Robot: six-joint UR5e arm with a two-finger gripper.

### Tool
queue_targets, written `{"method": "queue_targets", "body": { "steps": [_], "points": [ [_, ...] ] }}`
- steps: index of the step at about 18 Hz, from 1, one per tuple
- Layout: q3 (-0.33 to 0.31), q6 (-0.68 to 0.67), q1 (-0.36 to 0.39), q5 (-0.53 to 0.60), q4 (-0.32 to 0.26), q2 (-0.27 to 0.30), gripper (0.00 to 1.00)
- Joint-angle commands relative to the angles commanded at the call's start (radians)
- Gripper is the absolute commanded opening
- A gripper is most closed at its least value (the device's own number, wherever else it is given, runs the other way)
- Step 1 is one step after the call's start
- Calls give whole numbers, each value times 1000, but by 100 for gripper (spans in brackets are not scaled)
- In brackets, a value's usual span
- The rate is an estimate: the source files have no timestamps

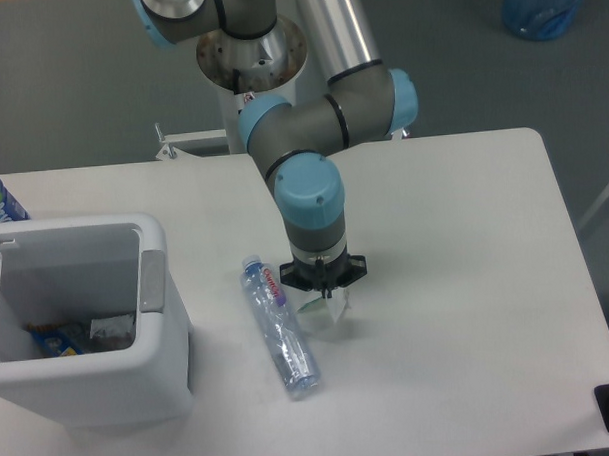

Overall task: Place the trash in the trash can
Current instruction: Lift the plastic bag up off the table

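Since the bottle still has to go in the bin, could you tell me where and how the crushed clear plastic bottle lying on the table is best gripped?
Grip the crushed clear plastic bottle around its midsection, coming straight down from above with the fingers closing across its narrow width. It lies flat on the white table, long axis running diagonally, cap end away from the camera, apart from the white rectangular bin.

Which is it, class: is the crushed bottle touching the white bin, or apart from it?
Apart. The fixed camera shows bare tabletop between the crushed bottle and the white bin along the bottle's whole length.
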Motion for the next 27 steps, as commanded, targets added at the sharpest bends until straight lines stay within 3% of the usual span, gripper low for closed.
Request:
{"method": "queue_targets", "body": {
  "steps": [7,10,14,19,27],
  "points": [
    [11,0,29,-5,-5,63,10],
    [43,-5,46,-32,-5,97,10],
    [159,-53,118,-216,-6,127,10],
    [245,-176,230,-507,-5,170,10],
    [268,-359,224,-629,0,238,10]
  ]
}}
